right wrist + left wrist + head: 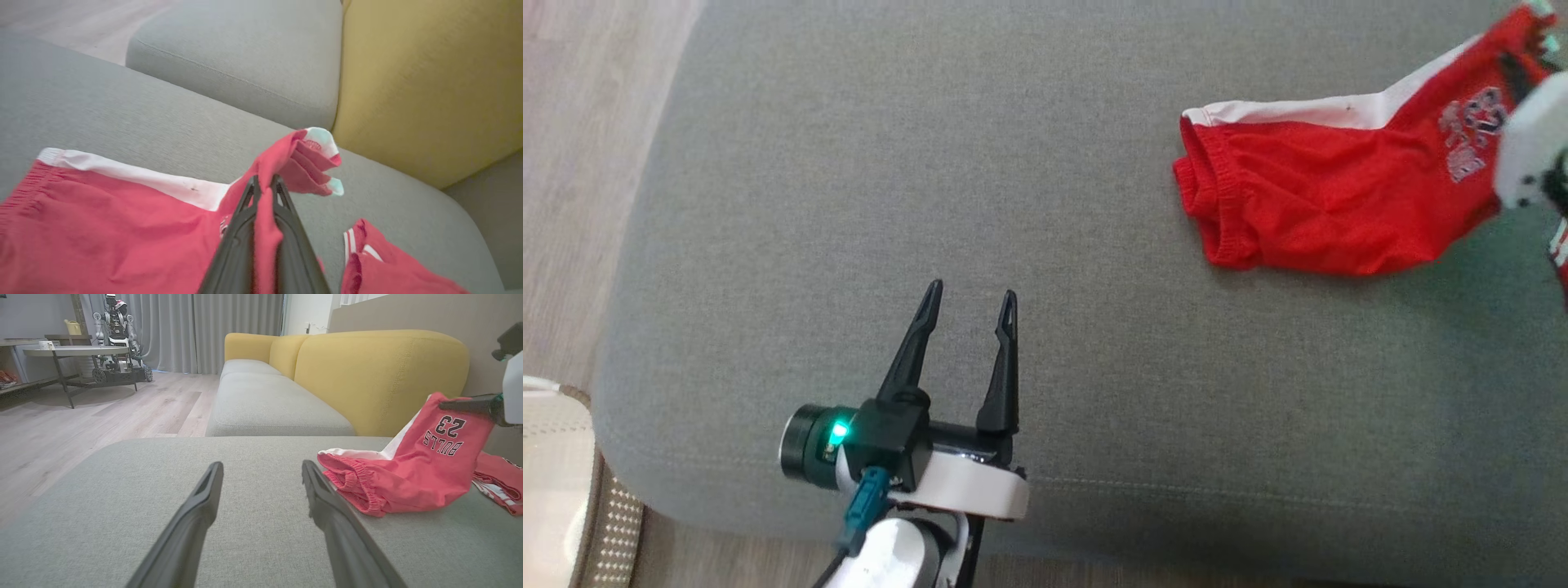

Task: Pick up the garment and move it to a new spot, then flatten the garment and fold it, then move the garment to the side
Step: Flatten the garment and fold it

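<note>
While clamping the red garment [1307, 196] by one raised corner in the right jaws, leaves most of it slack on the grey cushion [931, 163]; may lose that thin pinch under drag. Holds left jaws apart, well clear.

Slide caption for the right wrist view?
Right tool shut on a fold of the red shorts, held above the grey cushion.

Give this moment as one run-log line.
phase: fold | right gripper: shut on red shorts, one end raised | left gripper: open, empty, above grey cushion
</note>
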You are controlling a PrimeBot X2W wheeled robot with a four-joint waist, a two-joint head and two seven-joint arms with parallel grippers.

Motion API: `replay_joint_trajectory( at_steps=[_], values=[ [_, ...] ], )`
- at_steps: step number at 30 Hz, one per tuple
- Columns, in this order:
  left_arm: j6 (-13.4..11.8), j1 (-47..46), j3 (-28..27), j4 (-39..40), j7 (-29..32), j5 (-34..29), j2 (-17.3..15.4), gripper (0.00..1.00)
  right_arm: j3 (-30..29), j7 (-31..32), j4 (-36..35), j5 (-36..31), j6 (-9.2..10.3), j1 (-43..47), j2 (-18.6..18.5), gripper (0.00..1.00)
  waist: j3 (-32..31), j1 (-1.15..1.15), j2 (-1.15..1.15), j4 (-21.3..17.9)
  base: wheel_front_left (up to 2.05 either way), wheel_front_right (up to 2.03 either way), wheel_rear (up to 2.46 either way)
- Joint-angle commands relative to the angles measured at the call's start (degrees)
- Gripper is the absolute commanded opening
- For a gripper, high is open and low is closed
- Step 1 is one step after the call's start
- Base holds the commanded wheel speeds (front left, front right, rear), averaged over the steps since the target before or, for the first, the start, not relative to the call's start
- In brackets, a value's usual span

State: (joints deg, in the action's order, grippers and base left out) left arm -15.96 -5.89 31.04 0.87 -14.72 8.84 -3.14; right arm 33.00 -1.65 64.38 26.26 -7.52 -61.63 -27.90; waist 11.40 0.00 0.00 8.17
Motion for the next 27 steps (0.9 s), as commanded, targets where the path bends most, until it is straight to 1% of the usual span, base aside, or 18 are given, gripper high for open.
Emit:
replay_joint_trajectory(
  at_steps=[1,7,11,15,21,22,23,24,27],
  values=[
    [0.41,-0.64,-1.42,1.58,-0.28,0.60,0.26,1.00,1.28,0.27,-2.26,-0.17,0.03,-1.43,0.46,0.00,-0.61,0.00,0.00,0.44,0.00,0.00,0.00],
    [0.79,0.17,-1.45,1.39,-0.28,0.90,0.26,1.00,6.60,2.58,-7.36,1.50,0.03,-0.76,3.41,0.00,-1.68,0.00,0.00,2.04,0.00,0.00,0.00],
    [1.05,0.38,-1.08,1.07,-0.28,1.26,0.26,1.00,10.12,3.47,-9.21,2.32,0.03,0.77,5.38,0.00,-2.35,0.00,0.00,3.15,0.00,0.00,0.00],
    [0.90,0.41,-0.49,0.90,-0.28,1.67,0.26,1.00,12.67,4.14,-9.14,2.82,0.03,2.71,7.87,0.00,-2.85,0.00,0.00,3.92,0.00,0.00,0.00],
    [0.81,0.66,-0.26,0.83,-0.28,1.94,0.26,1.00,14.34,3.71,-8.15,5.10,0.03,5.91,11.25,0.00,-3.31,0.00,0.00,4.70,0.00,0.00,0.00],
    [0.77,0.77,-0.32,0.82,-0.28,1.93,0.26,1.00,14.29,3.52,-8.04,5.76,0.03,6.42,11.70,0.18,-3.40,0.00,0.00,4.68,0.00,0.00,0.00],
    [0.74,0.88,-0.38,0.78,-0.28,1.94,0.26,1.00,13.99,3.17,-7.88,6.46,0.03,6.85,12.11,0.55,-3.52,0.00,0.00,4.62,0.00,0.00,0.00],
    [0.70,0.97,-0.46,0.72,-0.28,1.94,0.26,1.00,13.47,2.57,-7.70,7.15,0.03,7.16,12.42,1.00,-3.67,0.00,0.00,4.53,0.00,0.00,0.00],
    [0.61,1.14,-0.57,0.57,-0.28,1.92,0.26,1.00,11.98,0.05,-7.57,8.15,0.03,7.52,12.70,1.00,-4.12,0.00,0.00,4.24,0.00,0.00,0.00]
  ],
)
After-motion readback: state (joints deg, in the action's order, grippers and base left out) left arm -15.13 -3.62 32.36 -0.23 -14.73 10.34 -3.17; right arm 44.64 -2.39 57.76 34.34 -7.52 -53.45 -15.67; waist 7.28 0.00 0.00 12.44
